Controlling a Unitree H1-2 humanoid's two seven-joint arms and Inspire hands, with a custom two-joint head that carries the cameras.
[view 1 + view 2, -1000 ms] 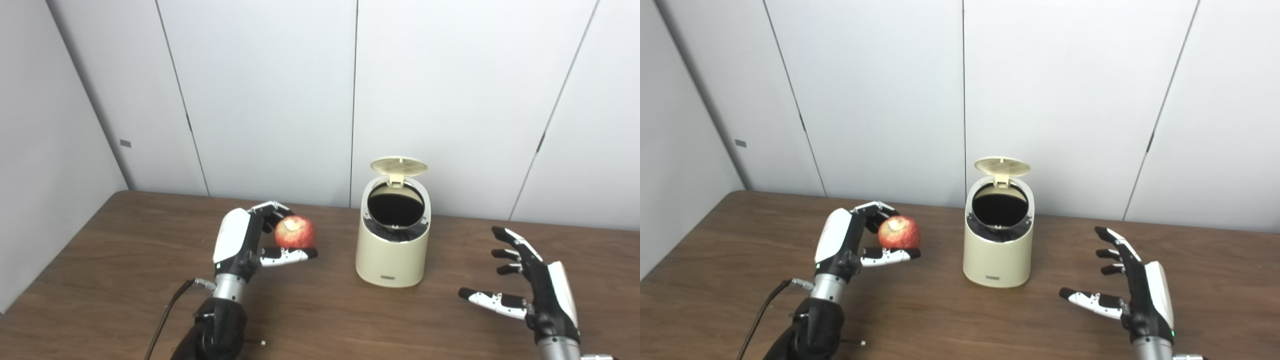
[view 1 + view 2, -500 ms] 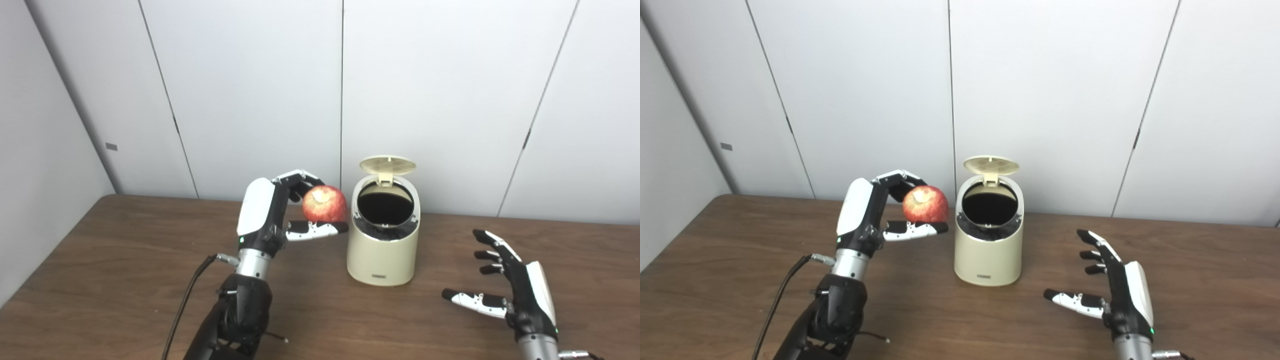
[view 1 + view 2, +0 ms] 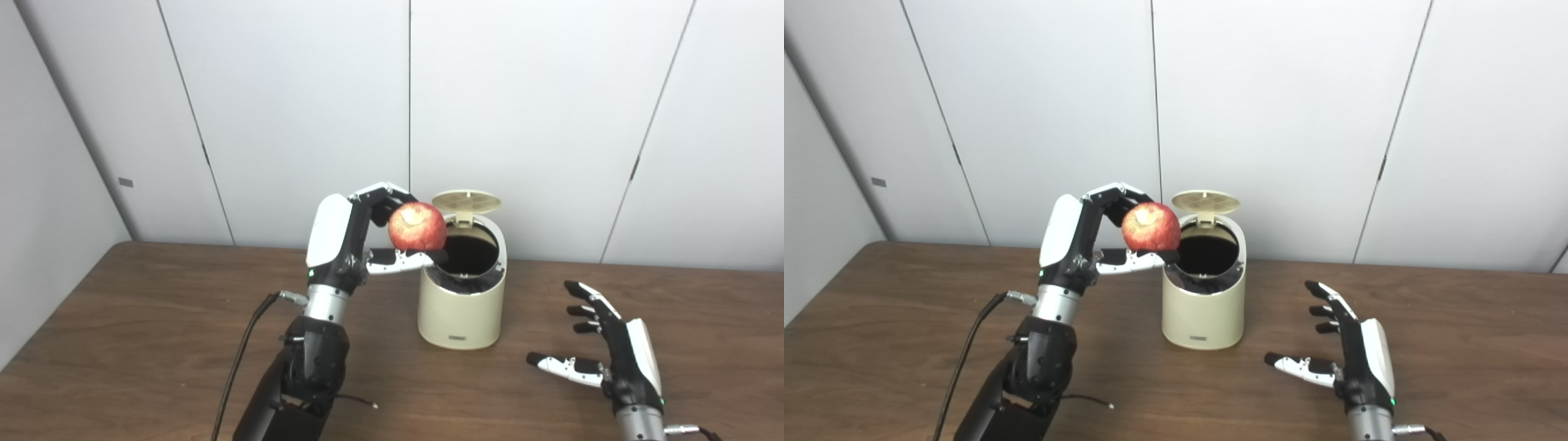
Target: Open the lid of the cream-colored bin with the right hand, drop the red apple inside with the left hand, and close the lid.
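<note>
While the lid [image 3: 466,200] stands up, I am on the drop-the-apple step.

My left robot hand [image 3: 355,236] holds the red apple [image 3: 417,226] up high, just at the left edge of the cream-colored bin [image 3: 460,306] on the worktop [image 3: 122,331]. My right robot hand [image 3: 612,361] waits empty with fingers spread wide, near the bin. Next I think I must move the apple a bit more over the dark hole, then let go.

We seem to be in a plain lab or test room: a bare wood-grain table [image 3: 122,318] is pushed into a corner of blank pale wall panels [image 3: 306,110] with dark seams, and a loose black cable [image 3: 242,355] trails along the robot's arm over the tabletop.
</note>
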